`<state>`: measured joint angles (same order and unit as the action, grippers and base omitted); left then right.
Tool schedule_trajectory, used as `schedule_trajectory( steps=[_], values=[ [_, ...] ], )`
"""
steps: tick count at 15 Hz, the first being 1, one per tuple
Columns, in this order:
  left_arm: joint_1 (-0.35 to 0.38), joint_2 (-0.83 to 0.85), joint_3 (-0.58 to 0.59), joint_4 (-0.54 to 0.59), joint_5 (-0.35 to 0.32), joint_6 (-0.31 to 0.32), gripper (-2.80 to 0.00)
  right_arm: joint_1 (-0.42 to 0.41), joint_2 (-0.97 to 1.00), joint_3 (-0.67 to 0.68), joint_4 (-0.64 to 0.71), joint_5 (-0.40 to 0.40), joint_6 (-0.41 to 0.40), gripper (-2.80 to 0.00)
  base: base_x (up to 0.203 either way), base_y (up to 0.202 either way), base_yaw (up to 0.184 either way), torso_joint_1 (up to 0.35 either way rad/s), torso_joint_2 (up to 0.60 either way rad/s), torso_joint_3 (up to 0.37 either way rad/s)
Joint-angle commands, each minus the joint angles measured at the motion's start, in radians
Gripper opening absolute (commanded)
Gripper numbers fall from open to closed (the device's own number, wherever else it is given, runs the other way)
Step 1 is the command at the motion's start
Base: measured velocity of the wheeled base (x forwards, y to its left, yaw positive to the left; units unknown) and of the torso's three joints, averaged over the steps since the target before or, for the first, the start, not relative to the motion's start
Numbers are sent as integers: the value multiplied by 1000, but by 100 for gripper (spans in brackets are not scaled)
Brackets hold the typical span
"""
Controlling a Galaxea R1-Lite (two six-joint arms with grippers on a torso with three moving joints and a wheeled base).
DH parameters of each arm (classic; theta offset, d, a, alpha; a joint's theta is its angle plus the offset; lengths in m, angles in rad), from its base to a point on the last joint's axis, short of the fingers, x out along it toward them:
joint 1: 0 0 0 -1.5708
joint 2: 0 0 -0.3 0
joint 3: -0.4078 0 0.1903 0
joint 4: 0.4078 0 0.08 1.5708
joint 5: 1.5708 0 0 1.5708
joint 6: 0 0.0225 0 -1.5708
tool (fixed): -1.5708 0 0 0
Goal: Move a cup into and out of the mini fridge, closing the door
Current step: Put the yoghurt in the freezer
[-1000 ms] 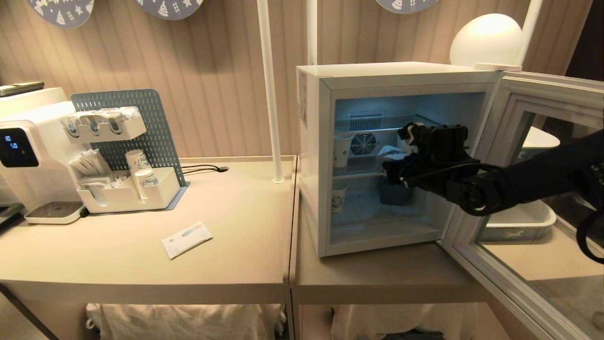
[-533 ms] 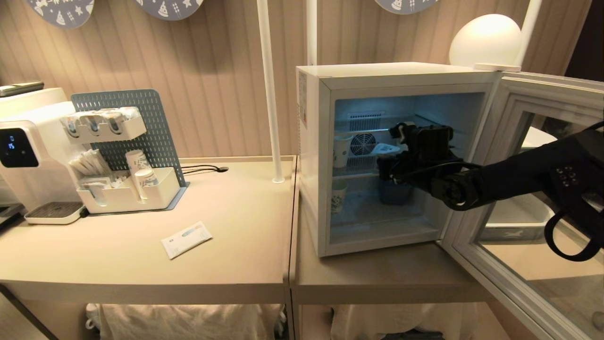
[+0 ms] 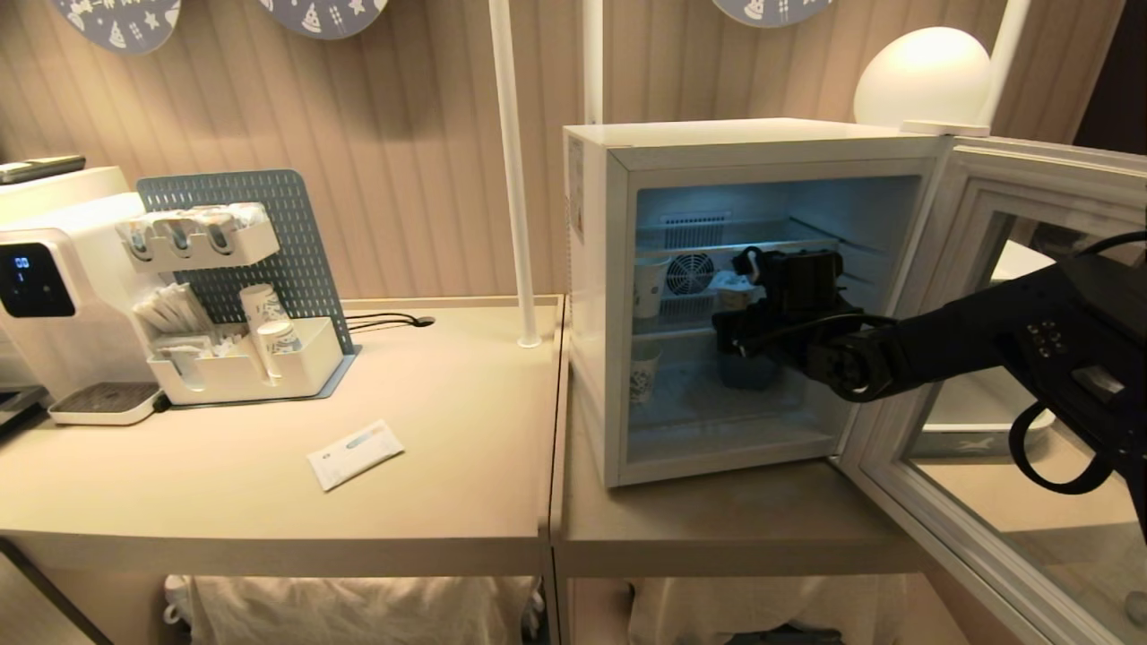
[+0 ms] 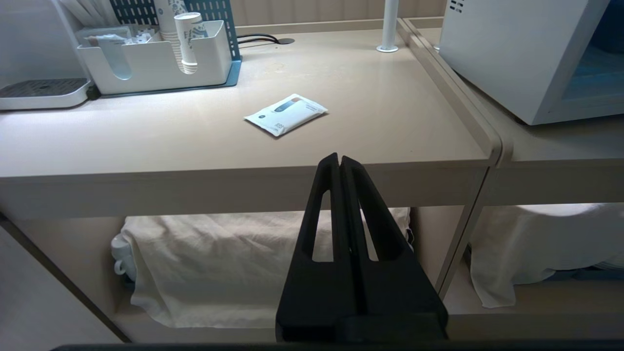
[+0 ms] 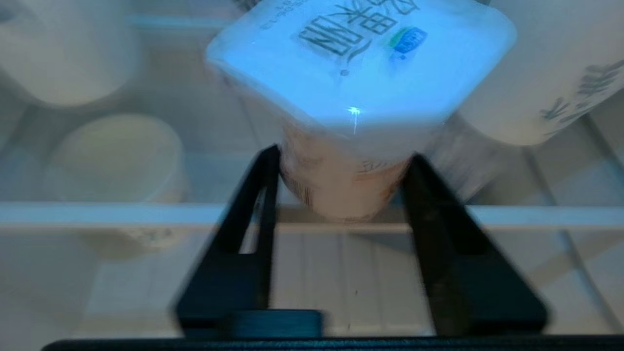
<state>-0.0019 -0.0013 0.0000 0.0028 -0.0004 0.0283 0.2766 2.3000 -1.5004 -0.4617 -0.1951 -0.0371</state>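
The mini fridge (image 3: 591, 269) stands on the right table with its door (image 3: 986, 197) swung wide open to the right. My right gripper (image 3: 733, 297) reaches inside at the middle clear shelf. The cup (image 5: 360, 73), squat with a squarish white-and-blue foil lid, stands on that shelf's front edge between the fingers (image 5: 263, 195) of the right gripper (image 5: 343, 155). Those fingers are open, one close on each side of the cup's body. In the head view only a little of the cup (image 3: 737, 285) shows past the gripper. My left gripper (image 4: 340, 158) hangs shut and empty in front of the left table's edge.
Taller paper cups stand in the fridge: one on the shelf (image 3: 650, 285), one below (image 3: 643, 372), beside a dark blue tub (image 3: 748, 369). A paper cup (image 5: 551, 73) is close beside the cup. On the left table lie a sachet (image 3: 355, 453) and an organiser (image 3: 242, 358).
My right arm has pushed deeper into the fridge and lower, bringing the cup to the middle shelf. Its fingers have spread wider around the cup. The left arm has not moved.
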Motion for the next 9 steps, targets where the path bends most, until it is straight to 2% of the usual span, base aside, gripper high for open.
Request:
schedule_trajectory(
  steps=[1, 5, 9],
  values=[
    [1, 1, 2, -1, 0, 1, -280, 1, -7, -5, -9, -1, 5, 0, 0, 0, 0, 0, 0, 0],
    [0, 1, 2, 0, 0, 0, -280, 1, -40, 35, -15, -1, 9, 0, 0, 0, 0, 0, 0, 0],
    [2, 1, 2, 0, 0, 1, -280, 0, -122, 134, -19, 7, 9, 0, 0, 0, 0, 0, 0, 0]
  ],
)
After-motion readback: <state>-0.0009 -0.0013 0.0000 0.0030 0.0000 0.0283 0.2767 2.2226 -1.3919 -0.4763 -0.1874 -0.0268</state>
